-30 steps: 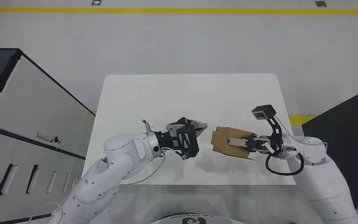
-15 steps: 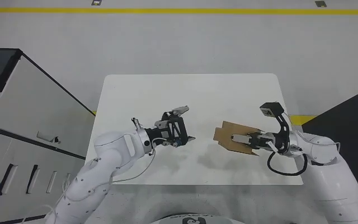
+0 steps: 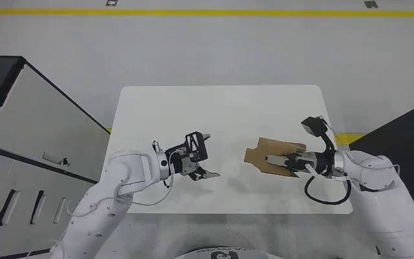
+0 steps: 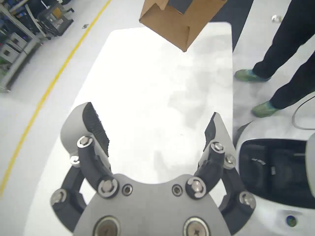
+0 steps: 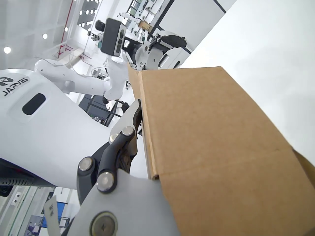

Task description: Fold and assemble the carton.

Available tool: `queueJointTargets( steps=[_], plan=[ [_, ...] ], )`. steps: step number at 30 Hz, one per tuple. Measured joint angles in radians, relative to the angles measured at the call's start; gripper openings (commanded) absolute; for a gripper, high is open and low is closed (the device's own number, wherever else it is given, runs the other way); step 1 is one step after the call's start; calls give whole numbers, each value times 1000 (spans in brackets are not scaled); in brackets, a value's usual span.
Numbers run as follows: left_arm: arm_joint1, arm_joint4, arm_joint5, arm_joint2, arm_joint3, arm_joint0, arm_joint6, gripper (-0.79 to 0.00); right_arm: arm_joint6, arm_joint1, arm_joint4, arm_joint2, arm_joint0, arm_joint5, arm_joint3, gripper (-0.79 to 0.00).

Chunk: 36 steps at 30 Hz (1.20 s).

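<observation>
A brown cardboard carton [image 3: 270, 157] hangs above the right half of the white table [image 3: 220, 103], with my right gripper [image 3: 279, 159] shut on one of its walls. In the right wrist view the carton [image 5: 216, 133] covers most of the gripper, and one finger [image 5: 137, 119] presses against its side. The left wrist view shows the carton [image 4: 182, 18] as an open-ended tube with bottom flaps partly folded. My left gripper [image 3: 203, 155] is open and empty above the table's left-centre, well apart from the carton; its fingers [image 4: 96, 126] stand wide apart.
The table's front edge [image 3: 233, 212] runs just below both arms. A grey cabinet [image 3: 39, 123] stands to the left of the table. A person's legs [image 4: 283, 57] stand on the floor beside the table's right end.
My left gripper has drawn back leftward from the carton and turned at the wrist. The right gripper has shifted the carton slightly right and tilted it flatter.
</observation>
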State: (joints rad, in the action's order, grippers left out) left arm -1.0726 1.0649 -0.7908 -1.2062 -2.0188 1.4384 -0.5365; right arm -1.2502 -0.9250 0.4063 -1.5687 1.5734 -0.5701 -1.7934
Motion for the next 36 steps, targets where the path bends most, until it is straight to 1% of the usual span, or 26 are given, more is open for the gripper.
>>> queueJointTargets(
  steps=[2,6,8,11,12,14,15,16,17,20,22,26,27,29,30,33,36],
  plan=[
    [0,-56,0,0,-1,-1,-18,0,2,0,-3,-2,1,-2,0,-785],
    [-1,-6,4,2,-4,3,21,0,1,0,-2,-2,0,-1,0,-785],
    [-1,-38,15,9,0,9,35,0,13,-1,-7,3,1,0,-7,-785],
    [-1,-201,64,19,29,4,-33,0,40,-1,-42,10,-1,-11,-22,-785],
    [0,-311,86,26,49,-1,-78,0,44,-1,-49,14,-3,-17,-25,-785],
    [3,-469,121,27,70,-25,-170,0,44,-1,-50,18,-5,-22,-28,-785],
    [4,-539,127,25,67,-35,-216,0,44,-1,-49,18,-5,-22,-28,-785],
    [4,-568,127,25,64,-34,-231,0,43,-1,-49,18,-5,-22,-28,-785],
    [4,-577,127,25,63,-33,-225,0,43,-1,-49,18,-5,-22,-28,-785],
    [3,-502,129,29,64,-28,-178,0,44,-1,-49,18,-5,-21,-28,-785],
    [2,-496,166,49,64,-26,-180,0,67,-2,-57,28,-2,-9,-36,-785],
    [-2,-677,281,77,74,-60,-264,0,94,-3,-82,47,-9,-6,-44,-785],
    [-2,-723,333,76,84,-71,-279,0,94,-3,-88,51,-12,-6,-44,-785],
    [-2,-742,400,70,85,-84,-291,0,94,-3,-90,52,-13,-5,-44,-785],
    [-2,-726,411,69,84,-85,-292,0,94,-3,-90,52,-13,-5,-43,-785],
    [-2,-713,397,70,82,-83,-289,0,94,-3,-89,52,-13,-5,-43,-785],
    [-4,-744,394,82,83,-81,-268,0,124,-5,-105,65,-11,9,-48,-785]
  ],
)
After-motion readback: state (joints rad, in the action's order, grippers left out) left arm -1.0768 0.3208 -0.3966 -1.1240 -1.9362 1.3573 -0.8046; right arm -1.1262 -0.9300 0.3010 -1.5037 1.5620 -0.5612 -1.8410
